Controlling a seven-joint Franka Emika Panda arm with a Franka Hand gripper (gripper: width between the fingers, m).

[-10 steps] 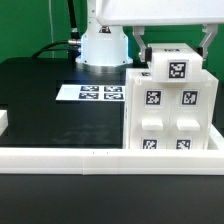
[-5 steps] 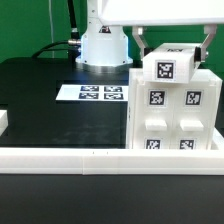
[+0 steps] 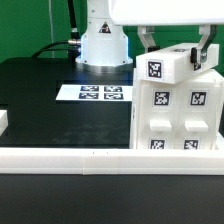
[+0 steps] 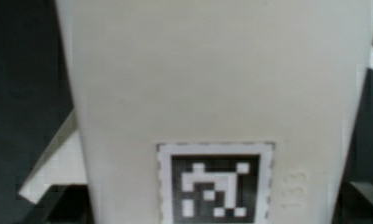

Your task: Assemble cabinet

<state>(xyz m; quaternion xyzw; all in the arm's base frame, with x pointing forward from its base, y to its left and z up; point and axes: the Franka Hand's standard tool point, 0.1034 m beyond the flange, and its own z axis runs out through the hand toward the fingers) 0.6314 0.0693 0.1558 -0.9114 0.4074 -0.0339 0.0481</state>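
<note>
The cabinet body [image 3: 178, 118], a white box with several marker tags on its front, stands at the exterior view's right against the white rail. On top of it a smaller white block [image 3: 168, 68] with tags on several faces leans tilted. My gripper [image 3: 176, 45] comes down from above, its dark fingers [image 3: 147, 42] pressed against the block's two sides, shut on it. In the wrist view the white block [image 4: 209, 90] fills nearly the whole picture, and my gripper [image 4: 209, 212] straddles the block near a tag.
The marker board [image 3: 100, 93] lies flat on the black table behind the middle. A long low white L-shaped rail [image 3: 70, 155] runs along the front edge. The arm's white base [image 3: 100, 45] stands at the back. A small white piece [image 3: 3, 122] shows at the left edge.
The held block has tipped more. The cabinet body beneath it has slid slightly right.
</note>
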